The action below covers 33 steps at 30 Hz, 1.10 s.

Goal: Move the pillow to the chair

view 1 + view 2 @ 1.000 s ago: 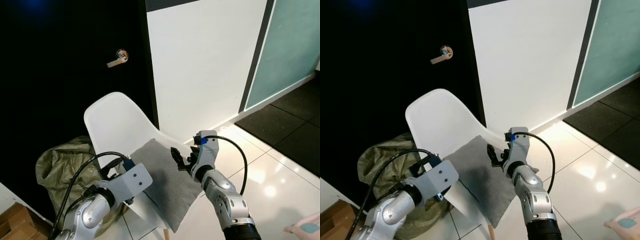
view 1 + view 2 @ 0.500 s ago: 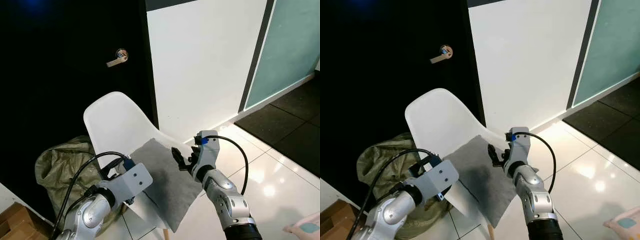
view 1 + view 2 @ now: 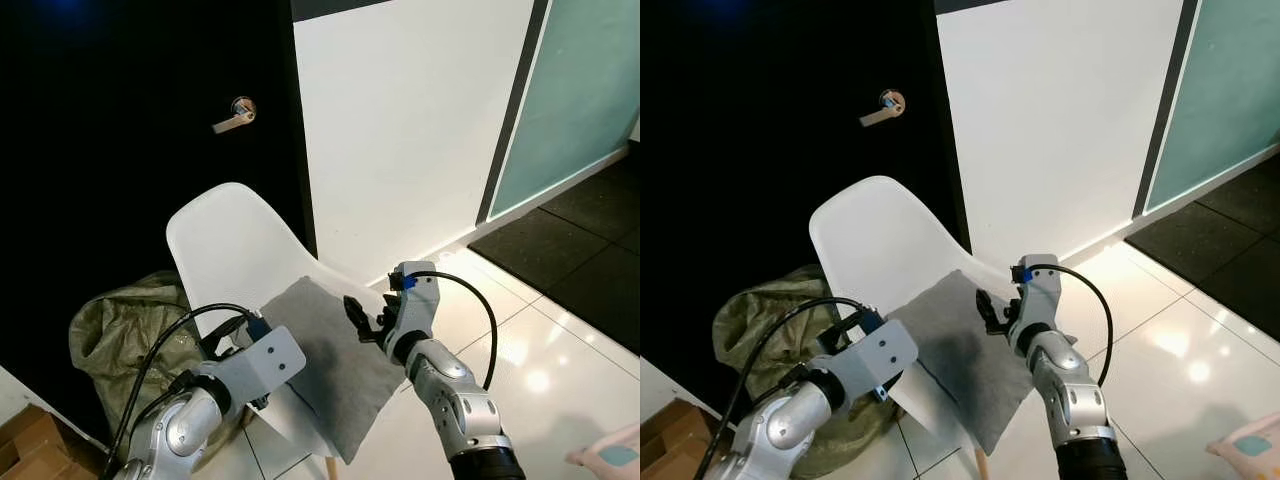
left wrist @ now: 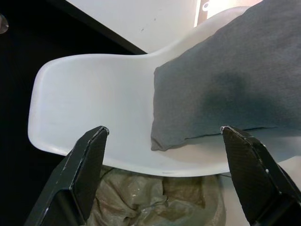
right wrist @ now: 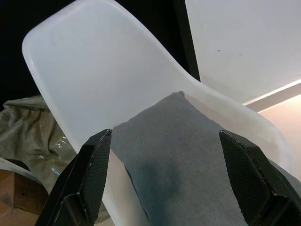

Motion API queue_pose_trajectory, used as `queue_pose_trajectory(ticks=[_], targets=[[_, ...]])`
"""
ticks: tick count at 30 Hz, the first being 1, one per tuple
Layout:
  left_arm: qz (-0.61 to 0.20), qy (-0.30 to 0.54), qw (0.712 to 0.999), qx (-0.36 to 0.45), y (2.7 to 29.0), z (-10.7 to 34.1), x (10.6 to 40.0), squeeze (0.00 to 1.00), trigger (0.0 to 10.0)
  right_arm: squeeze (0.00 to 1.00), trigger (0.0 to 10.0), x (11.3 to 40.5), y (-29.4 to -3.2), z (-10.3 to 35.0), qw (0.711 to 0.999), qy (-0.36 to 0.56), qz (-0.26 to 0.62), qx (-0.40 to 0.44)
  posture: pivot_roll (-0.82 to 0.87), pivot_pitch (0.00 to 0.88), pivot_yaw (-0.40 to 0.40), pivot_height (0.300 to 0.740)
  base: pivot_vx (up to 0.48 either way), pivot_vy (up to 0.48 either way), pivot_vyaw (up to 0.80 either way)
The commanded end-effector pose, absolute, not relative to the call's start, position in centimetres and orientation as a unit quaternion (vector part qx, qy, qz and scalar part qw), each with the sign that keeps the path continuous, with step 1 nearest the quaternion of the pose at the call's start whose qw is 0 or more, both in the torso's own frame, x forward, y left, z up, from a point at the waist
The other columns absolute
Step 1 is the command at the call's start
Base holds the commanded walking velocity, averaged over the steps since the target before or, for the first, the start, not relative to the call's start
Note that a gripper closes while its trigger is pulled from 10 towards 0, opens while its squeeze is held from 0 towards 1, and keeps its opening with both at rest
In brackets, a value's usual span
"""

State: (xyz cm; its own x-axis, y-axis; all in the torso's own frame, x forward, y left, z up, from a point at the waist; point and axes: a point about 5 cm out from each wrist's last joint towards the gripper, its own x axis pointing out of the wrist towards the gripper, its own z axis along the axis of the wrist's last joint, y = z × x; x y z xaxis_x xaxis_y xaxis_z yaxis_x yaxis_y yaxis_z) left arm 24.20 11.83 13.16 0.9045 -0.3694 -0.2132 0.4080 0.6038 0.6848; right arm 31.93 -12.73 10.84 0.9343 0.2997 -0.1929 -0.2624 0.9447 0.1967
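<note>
— Where is the pillow [image 3: 330,362]?
— On the seat of the chair [image 3: 228,250], its front end hanging past the seat's edge.
— And around the chair?
— A door [image 3: 140,150] stands behind it; a crumpled bag [image 3: 125,330] lies on the floor [image 3: 560,340] to its left.

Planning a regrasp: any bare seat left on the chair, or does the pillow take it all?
Bare white plastic chair shell remains between the backrest and the grey fabric pillow's rear corner, and a strip along its left side. The front is crowded: the pillow overhangs there, with the open left gripper and open right gripper flanking it.
</note>
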Motion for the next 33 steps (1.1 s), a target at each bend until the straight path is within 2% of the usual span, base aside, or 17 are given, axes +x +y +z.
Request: queue_pose_trajectory(ticks=[1,6,7,9,14,18,19,20,21,23,24,25,26,27,28,33], targets=[[-0.214,0.029,0.893,0.396,11.9,13.1,24.0,0.0,10.0,0.0,10.0,31.8,-12.5,10.9,0.978,0.112,0.15,0.093,-0.08,0.085,0.051,0.74,0.0,0.0,0.0],[-0.232,0.033,0.893,0.384,11.5,12.9,24.0,0.0,10.0,0.0,10.0,31.9,-12.7,10.9,0.978,0.114,0.15,0.091,-0.09,0.086,0.05,0.74,0.0,0.0,0.0],[-0.241,-0.002,0.886,0.395,10.9,13.3,23.5,0.0,10.0,0.0,10.0,31.9,-12.7,10.8,0.978,0.116,0.147,0.087,-0.09,0.081,0.049,0.74,0.0,0.0,0.0],[-0.236,-0.008,0.888,0.395,10.9,13.4,23.4,0.0,10.0,0.0,10.0,31.9,-12.8,10.7,0.979,0.117,0.146,0.085,-0.1,0.077,0.05,0.74,0.0,0.0,0.0],[-0.178,-0.021,0.903,0.39,11.8,13.8,23.2,0.0,10.0,0.0,10.0,32.1,-13.1,10.6,0.98,0.12,0.14,0.068,-0.11,0.058,0.042,0.74,0.0,0.0,0.0],[-0.163,-0.016,0.921,0.353,12.3,14.0,23.2,0.0,10.0,0.0,10.0,32.1,-13.2,10.6,0.98,0.122,0.14,0.07,-0.11,0.052,0.035,0.74,0.0,0.0,-0.73],[-0.138,-0.014,0.943,0.302,13.0,14.3,23.4,0.0,10.0,0.0,10.0,32.2,-13.5,10.6,0.98,0.124,0.135,0.073,-0.11,0.046,0.02,0.74,0.0,0.0,-0.8],[-0.077,-0.006,0.975,0.21,14.6,14.7,24.0,0.0,10.0,0.0,10.0,32.4,-13.9,10.5,0.981,0.127,0.132,0.068,-0.12,0.038,0.008,0.74,0.0,0.0,-0.79],[-0.016,0.005,0.993,0.118,16.6,14.7,24.5,0.0,10.0,0.0,10.0,32.7,-14.2,10.6,0.981,0.128,0.131,0.062,-0.12,0.034,0.003,0.74,0.0,0.0,-0.79],[-0.016,0.005,0.993,0.118,16.6,14.7,24.5,0.0,10.0,0.0,10.0,32.7,-14.2,10.6,0.981,0.128,0.131,0.062,-0.12,0.034,0.003,0.74,0.0,0.0,-0.79],[0.022,0.012,0.998,0.057,17.9,14.4,24.7,0.0,10.0,0.0,10.0,32.9,-14.4,10.7,0.981,0.129,0.131,0.057,-0.12,0.032,0.001,0.74,0.0,0.0,-0.79],[0.022,0.012,0.998,0.057,17.9,14.4,24.7,0.0,10.0,0.0,10.0,32.9,-14.4,10.7,0.981,0.129,0.131,0.057,-0.12,0.032,0.001,0.74,0.0,0.0,-0.79],[0.06,0.019,0.998,-0.001,19.4,13.8,24.9,0.0,10.0,0.0,10.0,33.3,-14.8,10.8,0.982,0.13,0.13,0.045,-0.13,0.019,-0.01,0.74,0.0,0.0,-0.79],[0.06,0.019,0.998,-0.001,19.4,13.8,24.9,0.0,10.0,0.0,10.0,33.3,-14.8,10.8,0.982,0.13,0.13,0.045,-0.13,0.019,-0.01,0.74,0.0,0.0,-0.79],[0.1,0.032,0.993,-0.057,21.0,12.5,25.3,0.0,10.0,0.0,10.0,33.7,-15.3,11.0,0.983,0.129,0.126,0.031,-0.14,0.006,-0.016,0.74,0.0,0.0,-0.79],[0.152,0.072,0.976,-0.136,23.1,9.2,25.6,0.0,10.0,0.0,10.0,34.5,-16.1,11.2,0.985,0.129,0.117,0.004,-0.15,0.0,-0.031,0.74,0.0,0.0,-0.79]])
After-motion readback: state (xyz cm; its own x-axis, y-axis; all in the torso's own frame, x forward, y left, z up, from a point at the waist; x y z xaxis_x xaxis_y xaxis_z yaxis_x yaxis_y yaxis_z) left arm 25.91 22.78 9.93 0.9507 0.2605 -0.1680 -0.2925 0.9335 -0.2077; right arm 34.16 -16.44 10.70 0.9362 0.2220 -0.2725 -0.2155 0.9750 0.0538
